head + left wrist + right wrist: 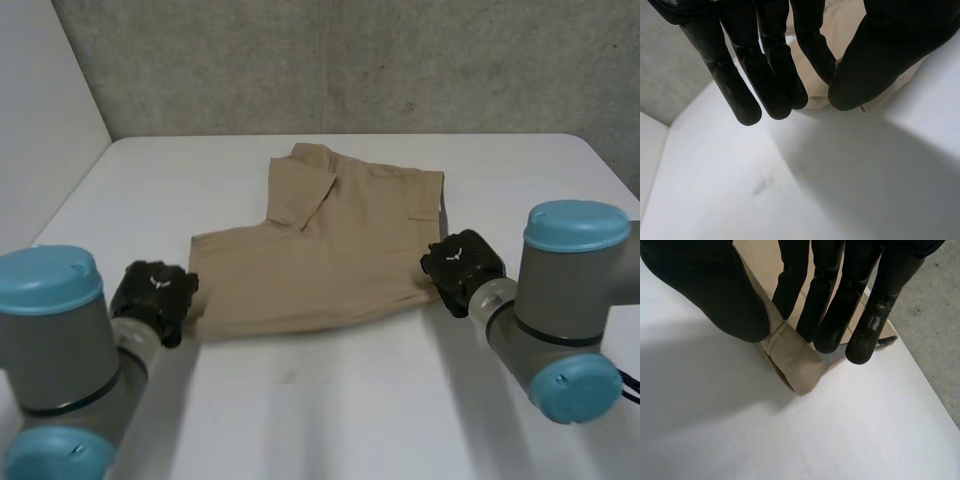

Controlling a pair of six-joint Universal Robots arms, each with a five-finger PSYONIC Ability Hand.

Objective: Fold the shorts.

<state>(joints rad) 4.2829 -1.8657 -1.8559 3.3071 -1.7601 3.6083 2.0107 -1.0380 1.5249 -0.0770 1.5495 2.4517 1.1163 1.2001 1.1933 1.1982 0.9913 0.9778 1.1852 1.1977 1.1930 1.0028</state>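
Both corners gripped: a lopsided fold is the risk

Broadest of all is the white worktop (320,410), smooth under both palms, so it would give little hold against sliding. The tan shorts (320,260) lie flat on it between the two hands, one end at the fingertips of each, and by the look of the layers they are already doubled over. At one end the right robot hand (462,265) has a small ridge of the corner pinched between its thumb and fingers. At the other end the left robot hand (152,298) is closed on the other corner. Its fingers are closed on the cloth there, pinching it against the thumb.

If the right lifts alone, I judge the shorts would drag and twist toward it, skewing the fold. The pinch looks shallow and may catch only the top layer, so the layers could peel apart or the corner slip free. The left could also close on worktop and miss the edge.
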